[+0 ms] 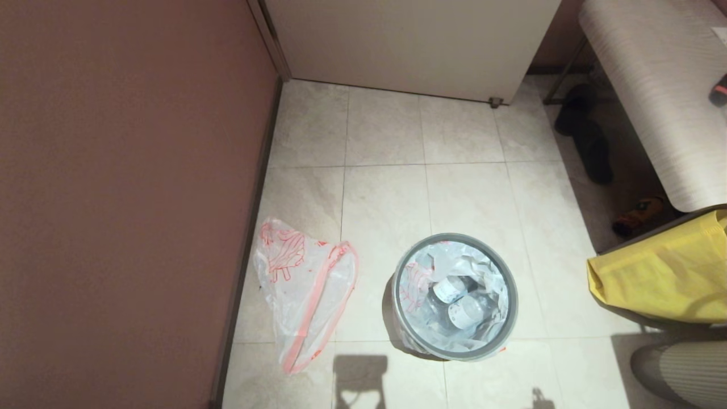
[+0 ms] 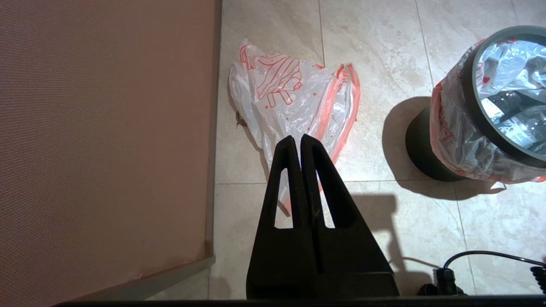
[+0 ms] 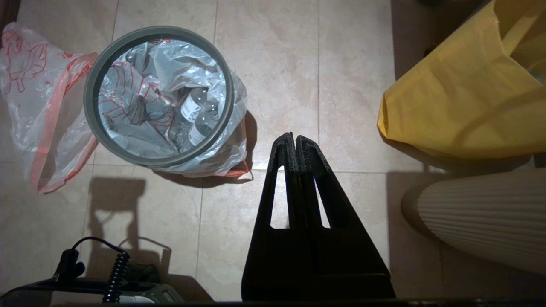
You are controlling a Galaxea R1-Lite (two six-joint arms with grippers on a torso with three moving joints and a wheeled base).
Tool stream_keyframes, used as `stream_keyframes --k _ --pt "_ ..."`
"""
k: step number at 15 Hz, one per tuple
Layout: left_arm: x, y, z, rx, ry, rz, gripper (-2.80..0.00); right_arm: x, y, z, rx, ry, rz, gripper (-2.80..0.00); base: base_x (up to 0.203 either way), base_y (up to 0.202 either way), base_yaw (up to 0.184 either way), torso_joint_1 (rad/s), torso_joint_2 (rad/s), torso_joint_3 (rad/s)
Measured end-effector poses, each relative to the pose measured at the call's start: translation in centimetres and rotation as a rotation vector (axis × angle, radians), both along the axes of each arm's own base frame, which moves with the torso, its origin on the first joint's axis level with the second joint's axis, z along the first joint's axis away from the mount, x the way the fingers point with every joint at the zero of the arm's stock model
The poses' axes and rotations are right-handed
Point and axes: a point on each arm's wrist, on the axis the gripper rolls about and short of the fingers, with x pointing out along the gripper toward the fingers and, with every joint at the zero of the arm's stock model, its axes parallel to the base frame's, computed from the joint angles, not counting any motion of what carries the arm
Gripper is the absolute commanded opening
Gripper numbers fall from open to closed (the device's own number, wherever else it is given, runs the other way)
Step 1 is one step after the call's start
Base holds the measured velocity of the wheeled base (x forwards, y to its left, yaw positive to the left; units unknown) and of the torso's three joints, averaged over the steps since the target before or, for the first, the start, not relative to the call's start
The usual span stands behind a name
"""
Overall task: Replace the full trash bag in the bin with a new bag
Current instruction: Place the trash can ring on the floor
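Note:
The bin stands on the tiled floor, its grey hoop clamping the full trash bag, where white-labelled bottles and crumpled paper show. The bag's pink-hemmed edge hangs down the bin's outside. The bin and full bag also show in the right wrist view. The new bag lies limp and flat left of the bin, by the wall. My left gripper hangs shut and empty high above the new bag. My right gripper is shut and empty, above bare floor right of the bin. Neither arm shows in the head view.
A brown wall runs along the left and a white door stands behind. A yellow fabric bag and a ribbed pale object sit at right, in front of a bench with shoes under it.

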Motion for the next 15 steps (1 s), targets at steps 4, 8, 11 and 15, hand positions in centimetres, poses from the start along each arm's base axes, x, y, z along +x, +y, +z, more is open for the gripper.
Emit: stream_keyframes --k 4,8,11,15 --pt "0.0 0.0 0.0 0.0 0.0 0.0 -2.8 6.0 0.1 4.3 -0.027 0.129 0.058 -2.8 0.0 0.0 0.0 0.0 0.0 0.0" --pt "0.0 0.0 0.0 0.0 0.0 0.0 -2.8 16.1 0.4 5.8 -0.073 0.243 0.039 -2.8 0.0 0.0 0.0 0.0 0.0 0.0" --pt "0.0 0.0 0.0 0.0 0.0 0.0 -2.8 23.2 1.3 4.3 -0.122 0.34 0.037 -2.8 0.0 0.0 0.0 0.0 0.0 0.0" --pt "0.0 0.0 0.0 0.0 0.0 0.0 -2.8 30.0 3.3 0.0 -0.157 0.462 0.091 -2.8 0.0 0.0 0.0 0.0 0.0 0.0"
